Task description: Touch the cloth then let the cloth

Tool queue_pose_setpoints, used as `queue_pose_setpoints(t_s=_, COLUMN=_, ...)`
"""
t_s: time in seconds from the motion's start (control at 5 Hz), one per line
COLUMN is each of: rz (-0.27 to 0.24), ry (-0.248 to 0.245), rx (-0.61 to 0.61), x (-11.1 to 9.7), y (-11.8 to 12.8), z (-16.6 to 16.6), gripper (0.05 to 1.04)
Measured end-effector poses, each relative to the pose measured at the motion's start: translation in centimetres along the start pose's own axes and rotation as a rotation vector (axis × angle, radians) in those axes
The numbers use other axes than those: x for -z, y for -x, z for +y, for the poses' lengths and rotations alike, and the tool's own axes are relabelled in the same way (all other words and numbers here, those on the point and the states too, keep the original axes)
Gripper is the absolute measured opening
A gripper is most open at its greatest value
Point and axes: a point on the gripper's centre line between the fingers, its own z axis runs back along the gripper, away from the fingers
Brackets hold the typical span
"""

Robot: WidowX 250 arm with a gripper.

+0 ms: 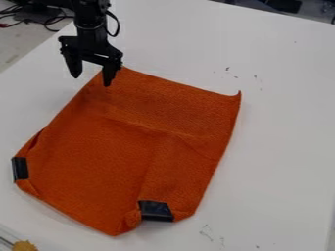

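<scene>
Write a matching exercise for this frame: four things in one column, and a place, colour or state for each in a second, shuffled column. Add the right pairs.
1. gripper
2. cloth
3. table
4. yellowish thing

A. orange and creased
B. small, at the view's lower left corner
C. open, at the cloth's upper left corner
D. white, beneath the cloth

Right pairs: 1-C, 2-A, 3-D, 4-B

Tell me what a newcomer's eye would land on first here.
The big orange cloth, spread flat across the white table. Next, the black claw, open at the cloth's far corner, toward the upper left of the view. Then two black patches against the orange, one at the cloth's left edge, one near its bottom.
</scene>
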Motion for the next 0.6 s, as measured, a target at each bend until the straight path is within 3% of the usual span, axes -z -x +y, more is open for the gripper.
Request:
queue_pose_setpoints(t_s=0.4, rz=0.022, ry=0.181, rx=0.010, x=-3.7, y=0.6, z=-4.0, gripper=1.001)
queue_pose_setpoints(t_s=0.6, rz=0.049, ry=0.207, rx=0.031, x=-3.0, y=1.8, z=-5.9, gripper=1.001)
